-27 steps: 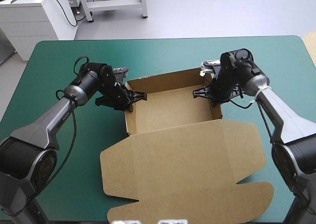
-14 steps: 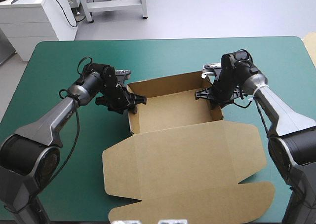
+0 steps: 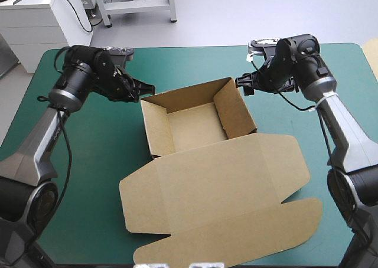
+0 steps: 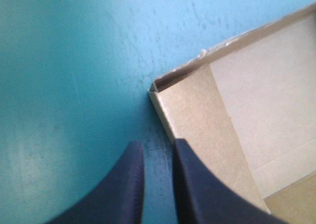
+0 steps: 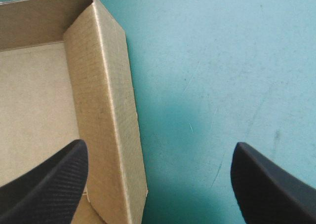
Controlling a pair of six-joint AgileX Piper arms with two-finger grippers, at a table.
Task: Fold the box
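**Risks.** Neither hand was bracing the box [image 3: 195, 126]. In my judgement the raised walls depend on their tucks alone. A tuck not fully seated could let a side wall spring outward. The tray looked light and nothing pinned it. A hand coming in low against a wall's rim would likely push the whole box across the tabletop [image 3: 82, 162] rather than crease it. Lifting the lid [image 3: 224, 179] by one corner could drag or twist the tray.

**Condition.** The box sat at mid-tabletop as an open tray, with four walls up and the floor bare. The lid lay flat on the box's near side, with its tuck flap beyond that. The board was brown with crisp creases. The top edge looked slightly frayed at the far-left corner.

**Hands.** The left hand [image 3: 147, 90] was just outside the box's far-left corner and not touching it. Its fingers were all but together and gripped nothing. The right hand [image 3: 241, 85] was just off the box's far-right corner, clear of it. Its fingers were spread wide and empty.
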